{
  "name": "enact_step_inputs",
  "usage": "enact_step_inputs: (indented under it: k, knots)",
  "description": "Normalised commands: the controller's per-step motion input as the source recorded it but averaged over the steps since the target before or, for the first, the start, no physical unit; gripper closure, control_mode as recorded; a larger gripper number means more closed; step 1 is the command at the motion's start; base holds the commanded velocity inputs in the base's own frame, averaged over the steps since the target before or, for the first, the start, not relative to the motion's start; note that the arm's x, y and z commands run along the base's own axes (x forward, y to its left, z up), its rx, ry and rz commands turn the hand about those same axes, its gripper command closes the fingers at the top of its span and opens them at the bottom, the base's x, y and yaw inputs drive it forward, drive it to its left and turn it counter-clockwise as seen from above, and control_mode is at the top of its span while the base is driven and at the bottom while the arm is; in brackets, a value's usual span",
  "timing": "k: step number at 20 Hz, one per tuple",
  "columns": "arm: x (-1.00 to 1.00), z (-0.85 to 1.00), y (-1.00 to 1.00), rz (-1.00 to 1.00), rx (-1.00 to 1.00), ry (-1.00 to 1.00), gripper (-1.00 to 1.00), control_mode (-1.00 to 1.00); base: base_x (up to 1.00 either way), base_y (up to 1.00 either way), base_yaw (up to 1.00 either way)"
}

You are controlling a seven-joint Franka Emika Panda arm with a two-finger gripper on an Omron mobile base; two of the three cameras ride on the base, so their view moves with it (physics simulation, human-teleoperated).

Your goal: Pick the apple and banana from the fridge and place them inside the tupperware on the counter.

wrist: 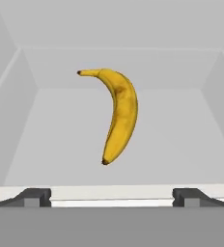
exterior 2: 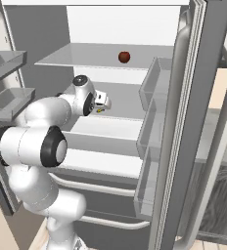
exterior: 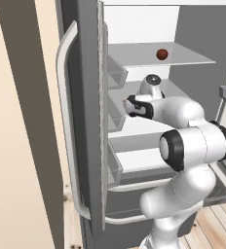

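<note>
The fridge point(exterior: 85, 97) stands open with its white interior showing. A dark red apple point(exterior: 162, 54) point(exterior 2: 124, 57) rests on the upper glass shelf. The yellow banana point(wrist: 119, 113) lies on the shelf below, its stem toward the back. My gripper point(wrist: 112, 195) point(exterior: 127, 102) point(exterior 2: 107, 103) reaches in over that middle shelf, open, fingertips spread wide just short of the banana, with nothing between them. The tupperware is out of view.
Door bins point(exterior 2: 152, 127) line the right door close beside my hand, and more bins point(exterior: 116, 121) hang on the left door. Long curved silver handles point(exterior: 66, 121) stick out from both doors. A grey wood-grain cabinet point(exterior 2: 222, 195) shows beyond the right door.
</note>
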Motion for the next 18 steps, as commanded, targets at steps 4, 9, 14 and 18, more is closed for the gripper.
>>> enact_step_inputs:
  k: [4,9,14,18]
  knots:
    - [0.32,-0.16,-0.09,0.0,0.0,0.0,-1.0,-1.0,0.0,0.0,0.0]
    - [0.38,-0.11,-0.05,0.0,0.0,0.0,-1.0,-1.0,0.0,0.0,0.0]
    - [0.45,-0.07,0.0,0.0,0.0,0.0,-1.0,-1.0,0.0,0.0,0.0]
    - [0.35,-0.12,-0.01,0.0,0.0,0.0,-1.0,-1.0,0.0,0.0,0.0]
